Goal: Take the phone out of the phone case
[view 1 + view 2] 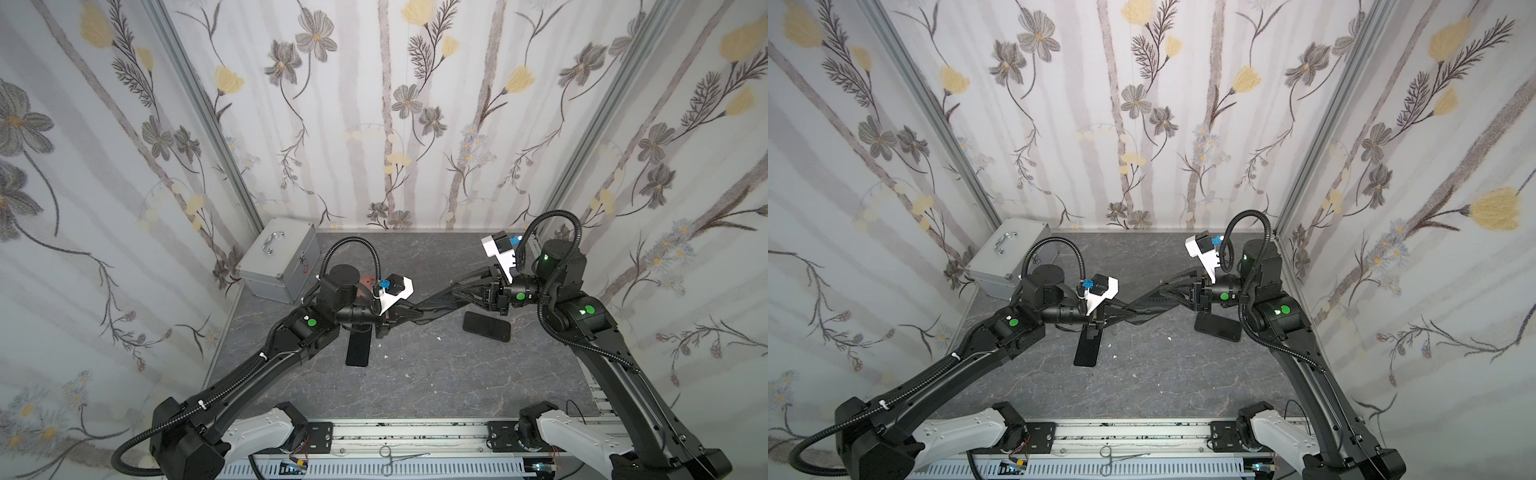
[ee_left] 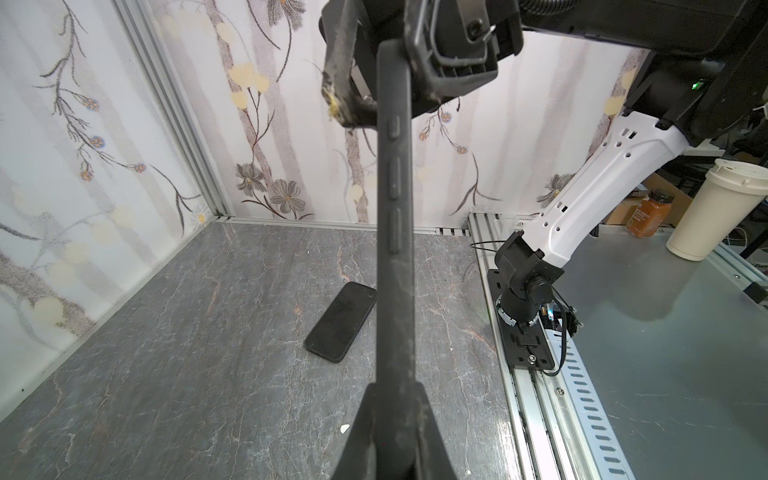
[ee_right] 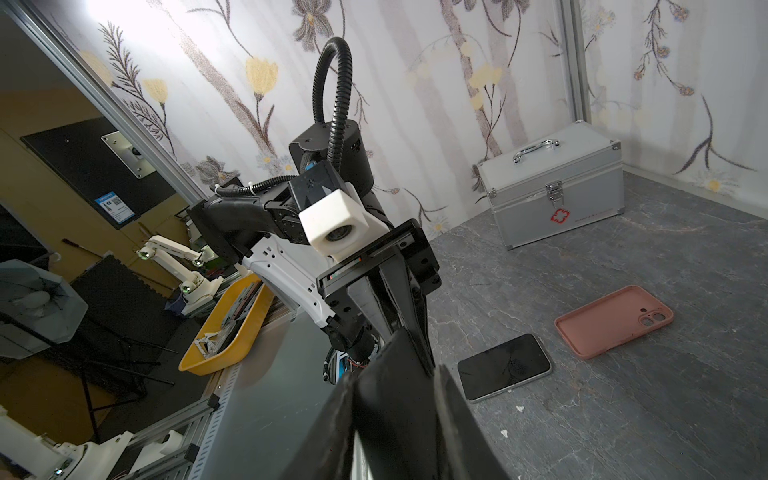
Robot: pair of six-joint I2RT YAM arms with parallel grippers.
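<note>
A black phone case (image 2: 395, 208) hangs in the air over the middle of the table, edge-on in the left wrist view, its side buttons showing. In both top views it spans between my two grippers (image 1: 432, 301). My left gripper (image 2: 395, 386) is shut on one end of it. My right gripper (image 3: 399, 365) is shut on the other end, with a finger on each face. A thin pale strip shows along the case between the right fingers. Whether a phone sits inside it I cannot tell.
Two bare dark phones lie flat on the table, one under my left wrist (image 1: 358, 349) and one below my right gripper (image 1: 487, 326). An empty pink case (image 3: 615, 320) lies beyond. A silver box (image 1: 280, 259) stands at the back left. Forceps (image 1: 399, 457) rest on the front rail.
</note>
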